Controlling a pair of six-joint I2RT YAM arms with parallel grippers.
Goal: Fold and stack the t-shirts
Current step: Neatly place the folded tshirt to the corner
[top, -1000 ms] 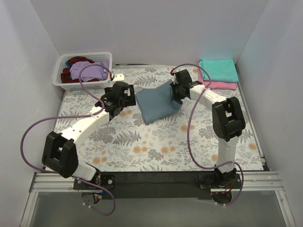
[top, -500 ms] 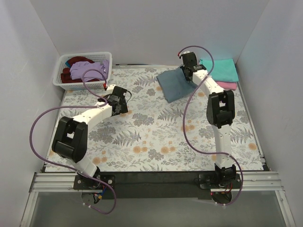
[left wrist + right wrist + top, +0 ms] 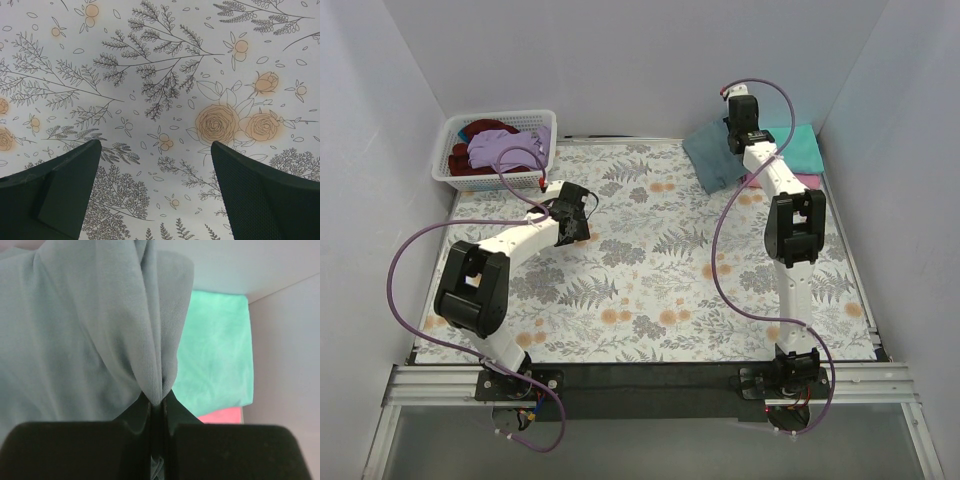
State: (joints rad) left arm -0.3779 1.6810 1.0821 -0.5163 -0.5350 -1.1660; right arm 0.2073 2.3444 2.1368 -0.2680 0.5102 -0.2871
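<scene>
My right gripper point(image 3: 740, 135) is shut on a pinched edge of the folded slate blue-grey t-shirt point(image 3: 712, 155), holding it at the back right beside the stack. In the right wrist view the blue-grey t-shirt point(image 3: 90, 325) hangs from the right gripper point(image 3: 159, 401). Behind it lie the folded teal t-shirt point(image 3: 217, 355) and the pink t-shirt point(image 3: 222, 416) under it. The teal t-shirt point(image 3: 798, 145) tops the pink t-shirt point(image 3: 808, 181) in the top view. My left gripper point(image 3: 570, 212) is open over the bare floral cloth, its fingers point(image 3: 55, 190) wide apart with nothing between them.
A white lattice basket point(image 3: 450, 175) at the back left holds lilac point(image 3: 505, 152) and dark red point(image 3: 485, 127) shirts. White walls close in the floral tablecloth point(image 3: 640, 280) on three sides. A purple cable loops from each arm.
The right arm has carried the blue-grey t-shirt from the middle of the table toward the back right, up to the teal and pink stack. The left arm drew back and its jaws opened wider.
</scene>
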